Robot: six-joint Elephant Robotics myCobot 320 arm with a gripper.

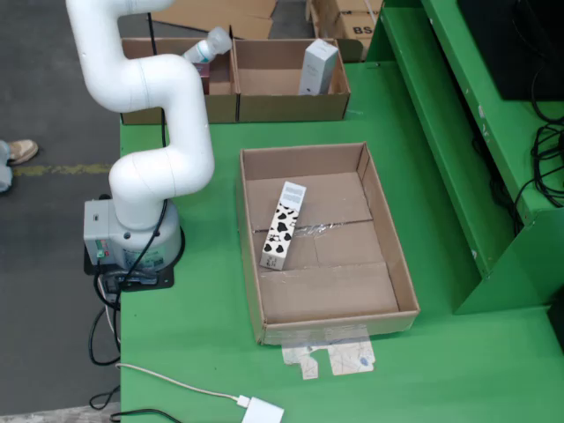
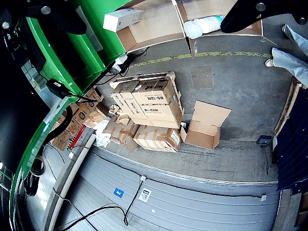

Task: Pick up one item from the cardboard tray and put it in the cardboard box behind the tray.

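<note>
Arm pose: the white myCobot arm [image 1: 141, 97] rises from its grey base [image 1: 128, 236] at the left edge of the green table [image 1: 203, 344] in the fixed view, then bends up and out of the top of the picture, so its tool end is not visible there.
Why so placed: I judge the arm is reaching toward the back boxes rather than over the tray, since the riding camera looks past them to the floor and a stack of cartons [image 2: 149, 113] on a pallet.
Gripper: only two dark shapes show at the top corners of the riding view (probably finger parts), and I cannot tell how far apart they are or whether anything is between them.
Cardboard tray: the shallow tray [image 1: 395, 236] sits mid-table with its flaps taped flat; one item lies in it.
Task item: a cow-patterned carton [image 1: 282, 227] lies flat and slanted in the tray's left half, untouched by the arm.
Back left box: this cardboard box [image 1: 145, 110] holds a clear plastic bottle [image 1: 208, 44] lying on its side, partly hidden by the arm.
Back right box: the adjoining box [image 1: 291, 106] holds a white carton [image 1: 317, 66] leaning against its right wall (it appears lying down in the riding view).
Progress: the cow carton is yet to be picked.
</note>
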